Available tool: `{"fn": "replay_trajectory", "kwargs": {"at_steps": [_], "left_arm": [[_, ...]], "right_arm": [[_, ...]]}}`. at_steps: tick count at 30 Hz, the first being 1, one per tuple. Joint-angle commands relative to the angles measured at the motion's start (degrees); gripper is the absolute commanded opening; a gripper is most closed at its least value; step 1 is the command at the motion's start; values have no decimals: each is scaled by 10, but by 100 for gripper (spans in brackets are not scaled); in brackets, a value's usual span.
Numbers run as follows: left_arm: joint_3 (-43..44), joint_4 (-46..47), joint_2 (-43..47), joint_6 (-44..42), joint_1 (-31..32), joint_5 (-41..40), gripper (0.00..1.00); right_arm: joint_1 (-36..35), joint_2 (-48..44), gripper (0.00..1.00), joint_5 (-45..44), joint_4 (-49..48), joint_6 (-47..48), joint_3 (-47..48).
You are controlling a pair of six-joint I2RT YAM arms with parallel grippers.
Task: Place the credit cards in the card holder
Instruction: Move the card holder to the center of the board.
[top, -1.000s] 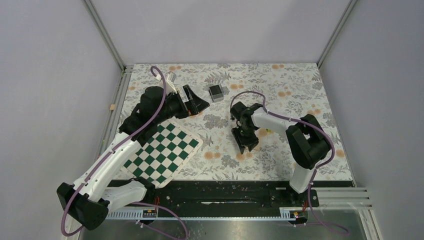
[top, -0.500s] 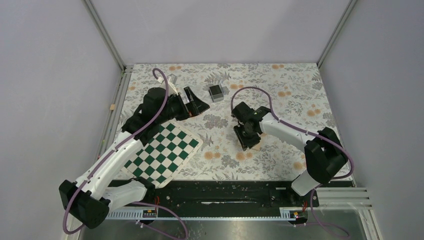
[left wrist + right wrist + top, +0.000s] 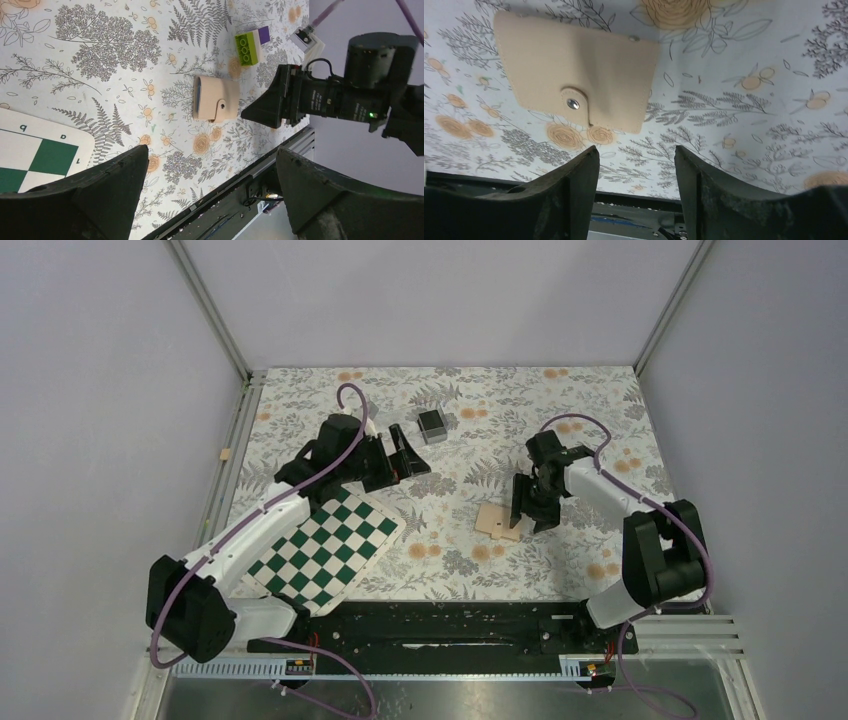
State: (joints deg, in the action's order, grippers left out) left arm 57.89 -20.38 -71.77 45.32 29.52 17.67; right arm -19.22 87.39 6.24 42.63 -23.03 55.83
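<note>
The tan card holder [image 3: 497, 521] lies shut and flat on the floral table, its clasp tab snapped; it also shows in the left wrist view [image 3: 215, 98] and the right wrist view [image 3: 574, 70]. My right gripper [image 3: 530, 512] is open and empty just right of it, jaws apart [image 3: 636, 150], not touching it. My left gripper [image 3: 415, 452] is open and empty, well to the left at the back [image 3: 211, 150]. No loose credit cards show; a small clear box [image 3: 432, 425] with dark contents stands at the back middle.
A green-and-white chequered board [image 3: 325, 545] lies at the front left, under my left arm. A purple and yellow-green block [image 3: 252, 46] lies beyond the card holder, by my right gripper. The black rail runs along the table's near edge.
My right gripper has moved right, off the spot it covered, and the card holder now lies uncovered there. My left gripper has moved down.
</note>
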Motion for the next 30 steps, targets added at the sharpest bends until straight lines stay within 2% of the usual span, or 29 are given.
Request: {"fn": "replay_trajectory", "kwargs": {"at_steps": [1,8,17,23,30], "left_arm": [[4,30,28,0,-2,12,99],[2,29,39,-3,-3,0,99],[1,36,30,0,-3,3,99],[1,27,15,-3,-3,5,99],[-9,28,-28,-2,-3,28,99]], "right_arm": [[29,33,63,82,-34,-6,13],[69,98,58,121,-51,-2,28],[69,159,39,153,-62,2,55],[69,173,2,157,-56,14,63],[35,139,0,180,-37,62,72]]}}
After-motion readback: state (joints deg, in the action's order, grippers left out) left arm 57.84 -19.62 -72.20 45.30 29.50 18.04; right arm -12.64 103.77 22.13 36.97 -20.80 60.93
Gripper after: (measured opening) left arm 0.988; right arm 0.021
